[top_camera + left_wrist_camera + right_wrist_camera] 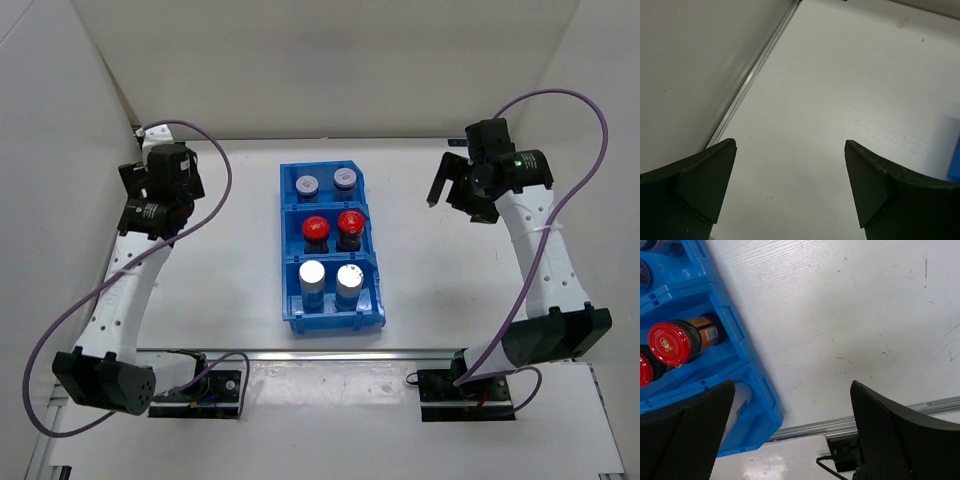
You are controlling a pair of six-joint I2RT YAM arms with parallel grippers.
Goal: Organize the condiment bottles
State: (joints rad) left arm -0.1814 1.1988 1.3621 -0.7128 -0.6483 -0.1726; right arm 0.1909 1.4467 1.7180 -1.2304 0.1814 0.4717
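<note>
Six condiment bottles stand in pairs in the blue bin (291, 250). Two grey-lidded bottles (307, 184) are in the far compartment, two red-capped dark bottles (316, 229) in the middle, two silver-white-topped bottles (313, 273) in the near one. My left gripper (128, 178) is open and empty, far left of the bin; its view (790, 145) shows mostly bare table. My right gripper (445, 185) is open and empty, raised to the right of the bin. Its view (792, 387) shows the bin's edge (757, 385), two red-capped bottles (670, 342) and part of a white bottle (737, 397).
White walls enclose the table on the left, back and right. A metal rail (320, 354) runs along the near edge, with both arm bases on its near side. A wall foot strip (752, 77) runs close to my left gripper.
</note>
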